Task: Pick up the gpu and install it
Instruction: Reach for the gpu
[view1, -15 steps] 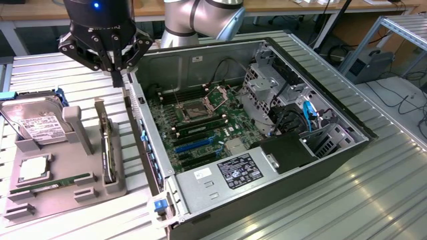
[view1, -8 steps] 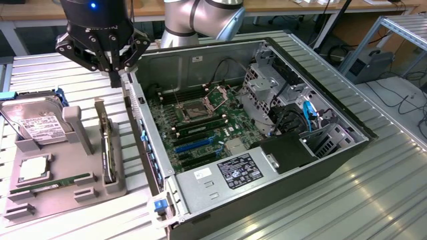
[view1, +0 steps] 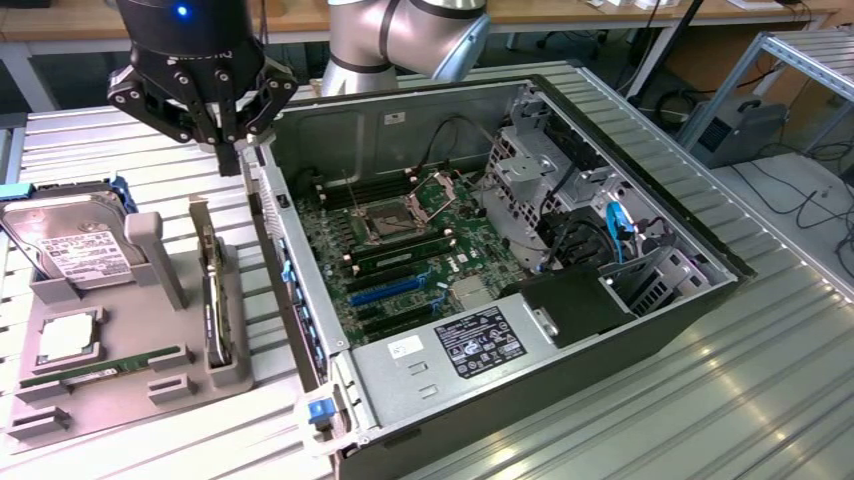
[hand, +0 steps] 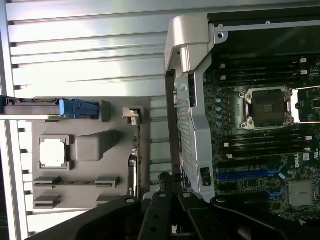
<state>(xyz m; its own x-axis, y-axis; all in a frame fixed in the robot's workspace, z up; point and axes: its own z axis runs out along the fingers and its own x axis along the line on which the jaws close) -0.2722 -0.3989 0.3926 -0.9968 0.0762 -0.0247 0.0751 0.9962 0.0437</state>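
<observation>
Pincer (view1: 230, 158), drawn narrow with the fingers together and nothing held, is seen hanging above the gap between the grey holder (view1: 230, 372) and the rear edge of the open computer case (view1: 400, 385). In the wrist view the pincer (hand: 172, 200) is placed over that same edge, with the holder (hand: 90, 147) to one side and the motherboard (hand: 260, 165) to the other.

The gpu (view1: 207, 290) is shown apart from the pincer and below it, standing upright on its long edge in a slot of the holder, on the side nearest the case. From the wrist view the gpu (hand: 132, 172) is seen edge-on as a thin dark strip.

On the same holder, a hard drive (view1: 74, 250) with a white label is propped toward the exterior view's left, and a memory stick (view1: 107, 365) is laid in front of it. The case and the holder are carried by a ribbed metal surface (view1: 667, 420).
</observation>
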